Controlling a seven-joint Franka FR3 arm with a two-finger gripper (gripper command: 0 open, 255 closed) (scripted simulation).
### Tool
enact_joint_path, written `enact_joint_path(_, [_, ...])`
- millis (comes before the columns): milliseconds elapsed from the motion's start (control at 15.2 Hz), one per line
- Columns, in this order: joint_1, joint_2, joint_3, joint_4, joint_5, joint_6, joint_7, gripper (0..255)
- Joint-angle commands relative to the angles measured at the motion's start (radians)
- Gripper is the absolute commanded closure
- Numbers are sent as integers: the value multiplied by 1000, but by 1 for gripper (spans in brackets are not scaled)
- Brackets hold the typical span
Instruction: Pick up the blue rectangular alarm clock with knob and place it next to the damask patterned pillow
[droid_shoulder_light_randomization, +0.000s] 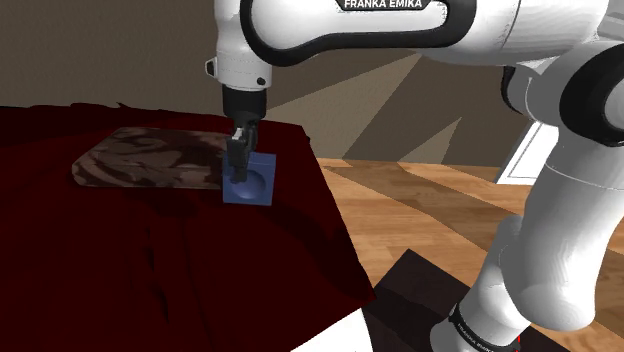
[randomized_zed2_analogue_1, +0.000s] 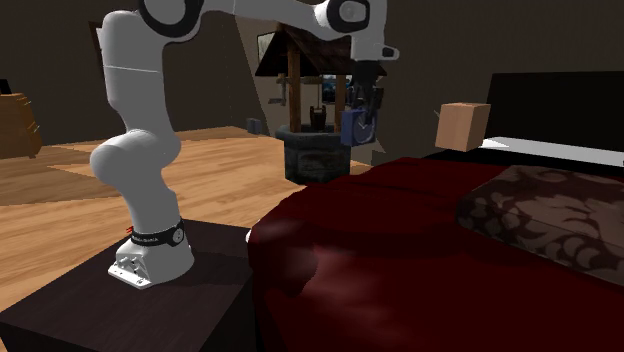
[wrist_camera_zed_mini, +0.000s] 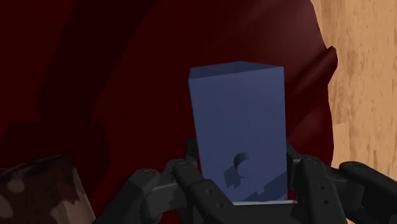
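One hand (droid_shoulder_light_randomization: 238, 170) clasps the blue clock (droid_shoulder_light_randomization: 256, 186) above the red bed (droid_shoulder_light_randomization: 150, 260), near the patterned pillow (droid_shoulder_light_randomization: 150, 160).

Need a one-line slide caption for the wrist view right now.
Gripper clasps the blue alarm clock over the dark red bedcover, patterned pillow nearby.

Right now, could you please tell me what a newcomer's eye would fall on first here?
The black gripper clasping a blue clock stands out first, held above the dark red bed. Next comes the brown patterned pillow lying on that bed close by, and a well on the wooden floor beyond.
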Motion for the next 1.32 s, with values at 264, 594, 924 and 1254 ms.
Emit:
enact_joint_path(264, [-56,114,-48,148,-25,-36,-108,255])
enact_joint_path(594, [-97,237,-82,325,-44,-90,-191,255])
enact_joint_path(924, [-127,410,-112,592,-65,-184,-271,255])
enact_joint_path(1254, [-143,504,-124,704,-73,-202,-308,255])
